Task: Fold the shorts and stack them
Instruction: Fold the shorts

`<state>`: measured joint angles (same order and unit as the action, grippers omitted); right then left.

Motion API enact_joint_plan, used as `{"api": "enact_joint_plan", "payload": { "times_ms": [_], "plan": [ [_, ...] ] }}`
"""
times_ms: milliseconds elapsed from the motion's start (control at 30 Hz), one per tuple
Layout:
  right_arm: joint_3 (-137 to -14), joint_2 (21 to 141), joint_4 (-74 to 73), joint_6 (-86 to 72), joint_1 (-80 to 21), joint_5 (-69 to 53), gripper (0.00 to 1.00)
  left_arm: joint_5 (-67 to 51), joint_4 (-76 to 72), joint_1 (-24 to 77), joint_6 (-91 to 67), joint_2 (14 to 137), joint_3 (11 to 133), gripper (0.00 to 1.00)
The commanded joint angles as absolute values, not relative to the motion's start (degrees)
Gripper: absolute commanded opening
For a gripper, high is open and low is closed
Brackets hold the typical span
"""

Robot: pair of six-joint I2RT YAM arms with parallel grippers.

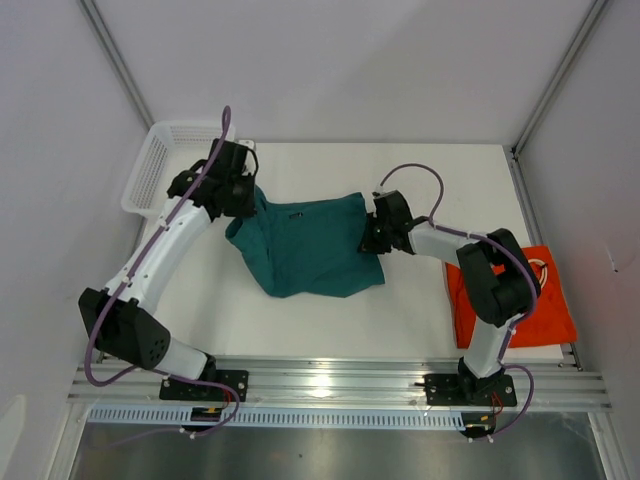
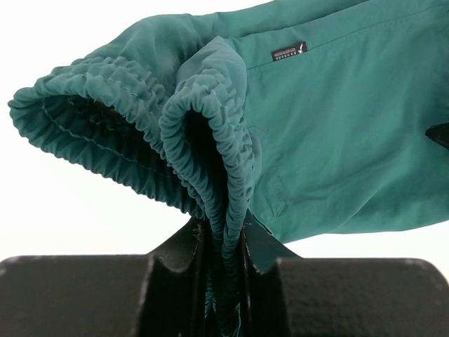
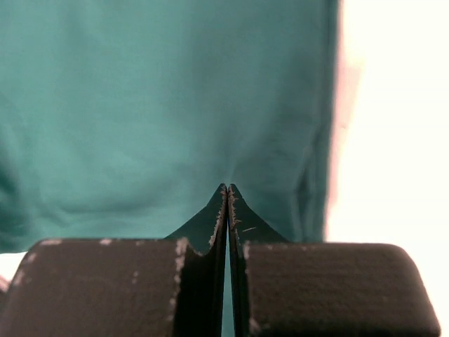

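**A:** White table (image 1: 330,170), white walls, a mesh basket (image 1: 150,175) in the far left corner. Where are the shorts?

**B:** The teal shorts (image 1: 305,245) are mid-table, strung between the two arms. The orange shorts (image 1: 555,315) lie at the near right edge, partly under the right arm, well apart from the teal pair.

**A:** And the grips?

**B:** The left gripper (image 2: 224,232) pinches the gathered elastic waistband, its jaws held slightly apart by the bunched cloth. The right gripper (image 3: 227,189) has its jaws pressed tight together at the opposite edge. Creases run into its tips, so I judge a thin layer is caught there.

**A:** Why hold both ends?

**B:** Probably to keep the upper edge taut so the cloth can be laid over itself evenly. The fold looks unfinished, and nothing is stacked yet.
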<state>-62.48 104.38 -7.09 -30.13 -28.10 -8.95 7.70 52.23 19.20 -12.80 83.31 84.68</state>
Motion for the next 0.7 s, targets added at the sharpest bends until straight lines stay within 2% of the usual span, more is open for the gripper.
{"api": "enact_joint_plan", "payload": {
  "times_ms": [0,367,667],
  "plan": [
    [-63.6,107.0,-11.1,-28.3,-28.7,-5.5,0.00,11.7,52.8,21.2,-11.1,84.0,88.5,0.00],
    [-64.9,110.9,-11.5,-30.6,-35.0,-3.3,0.00,18.5,55.1,30.7,-13.0,90.0,92.5,0.00],
    [-65.7,108.9,-12.0,-32.3,-36.7,-5.2,0.00,23.7,58.8,41.2,-16.9,101.1,102.4,0.00]
  ]
}}
